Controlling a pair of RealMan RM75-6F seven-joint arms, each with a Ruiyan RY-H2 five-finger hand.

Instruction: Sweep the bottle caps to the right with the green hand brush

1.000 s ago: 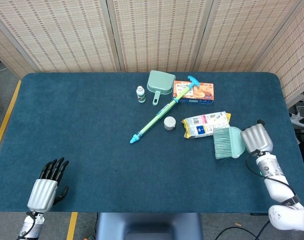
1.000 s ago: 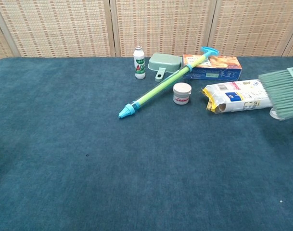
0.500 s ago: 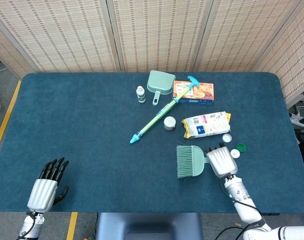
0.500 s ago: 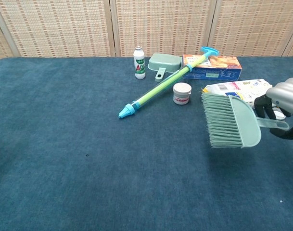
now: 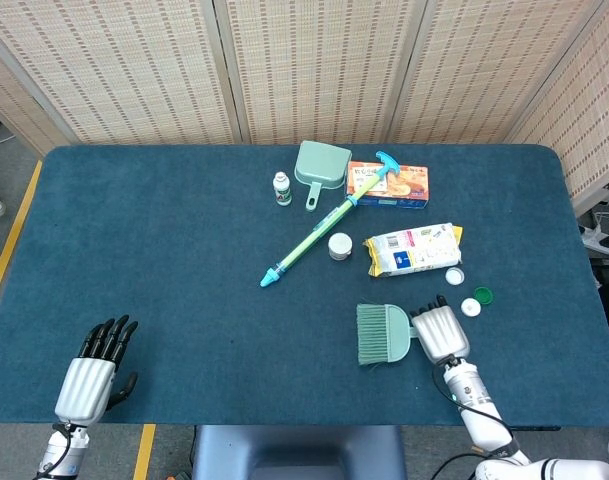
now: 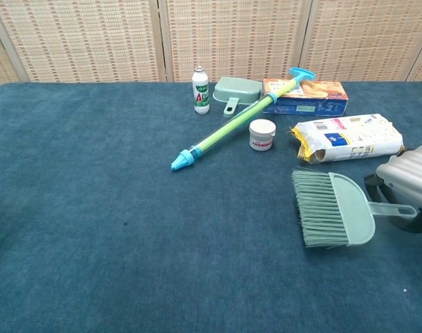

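My right hand [image 5: 441, 333] [image 6: 408, 184] grips the handle of the green hand brush [image 5: 383, 333] [image 6: 334, 209], whose bristles point left and sit low over the blue cloth. Three bottle caps lie to the right of the hand in the head view: a white cap [image 5: 454, 276] by the snack bag, another white cap [image 5: 471, 307] and a green cap [image 5: 483, 295]. The chest view does not show the caps. My left hand [image 5: 94, 368] rests at the near left edge with its fingers apart, holding nothing.
A snack bag [image 5: 413, 249] [image 6: 348, 146] lies just behind the brush. Further back are a small jar [image 5: 340, 245], a long green-and-blue water squirter [image 5: 324, 225], a green dustpan [image 5: 318, 166], an orange box [image 5: 389, 184] and a small bottle [image 5: 282, 187].
My right hand has swung the brush from above the caps over to their left, uncovering them, and over the last half second drew it slightly nearer and lower.
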